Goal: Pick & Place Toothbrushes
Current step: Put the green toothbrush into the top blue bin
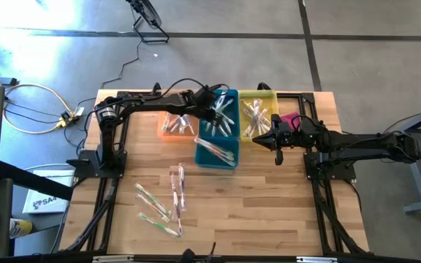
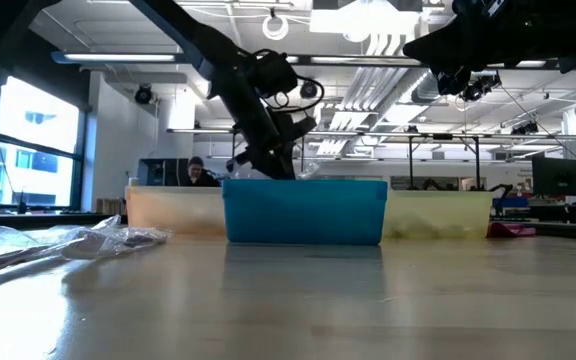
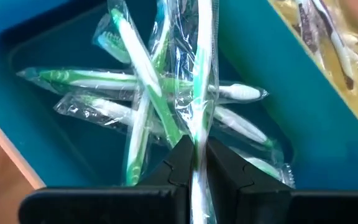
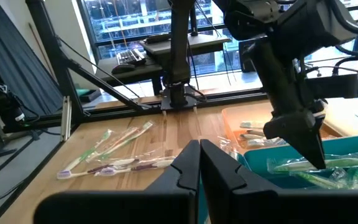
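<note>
Pinched in the left claw [image 3: 194,163], a green-and-white wrapped toothbrush [image 3: 199,74] is being held over the partly filled blue plastic bin [image 1: 218,150]. Several wrapped toothbrushes [image 1: 163,201] are lying unsorted on the wooden bench [image 1: 269,212]; the right claw [image 1: 278,152] is waiting shut, empty.

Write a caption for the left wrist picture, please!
Left gripper holds a wrapped green toothbrush over the blue bin.

The left arm is reaching along the tabletop's far edge, its pincer [image 3: 194,163] pinching tight on a toothbrush [image 3: 199,93]. The right arm is hanging raised near the yellow bin, its pincer [image 4: 199,163] closed on nothing.
</note>
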Tool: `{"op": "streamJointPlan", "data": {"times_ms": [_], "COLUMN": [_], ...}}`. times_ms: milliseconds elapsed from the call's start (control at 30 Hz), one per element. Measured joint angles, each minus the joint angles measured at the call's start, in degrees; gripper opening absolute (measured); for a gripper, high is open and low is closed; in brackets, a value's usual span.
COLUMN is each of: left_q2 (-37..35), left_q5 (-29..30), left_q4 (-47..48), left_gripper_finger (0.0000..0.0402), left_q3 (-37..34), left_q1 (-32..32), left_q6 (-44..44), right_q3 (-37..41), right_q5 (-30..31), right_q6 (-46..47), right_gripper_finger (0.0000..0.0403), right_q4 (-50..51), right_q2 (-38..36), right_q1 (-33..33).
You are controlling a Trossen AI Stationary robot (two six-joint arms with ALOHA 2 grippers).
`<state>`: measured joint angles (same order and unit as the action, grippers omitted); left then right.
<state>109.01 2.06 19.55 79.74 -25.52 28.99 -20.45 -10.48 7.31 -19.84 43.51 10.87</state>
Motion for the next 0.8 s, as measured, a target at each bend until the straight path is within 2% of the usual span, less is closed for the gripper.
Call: {"op": "streamJointPlan", "data": {"times_ms": [533,800], "left_q2": [0.0,0.0], "left_q5": [0.0,0.0], "left_q4": [0.1,0.1], "left_gripper_finger": [0.003,0.0096], "left_q3": [-0.8,-0.8], "left_q1": [0.0,0.0], "left_q6": [0.0,0.0], "right_q3": [0.0,0.0], "right_q5": [0.0,0.0], "right_q6": [0.0,0.0], "right_gripper_finger": [0.0004,0.0004], "right_q4": [0.0,0.0], "right_q2": [0.0,0.0], "right_q1": [0.0,0.0]}}
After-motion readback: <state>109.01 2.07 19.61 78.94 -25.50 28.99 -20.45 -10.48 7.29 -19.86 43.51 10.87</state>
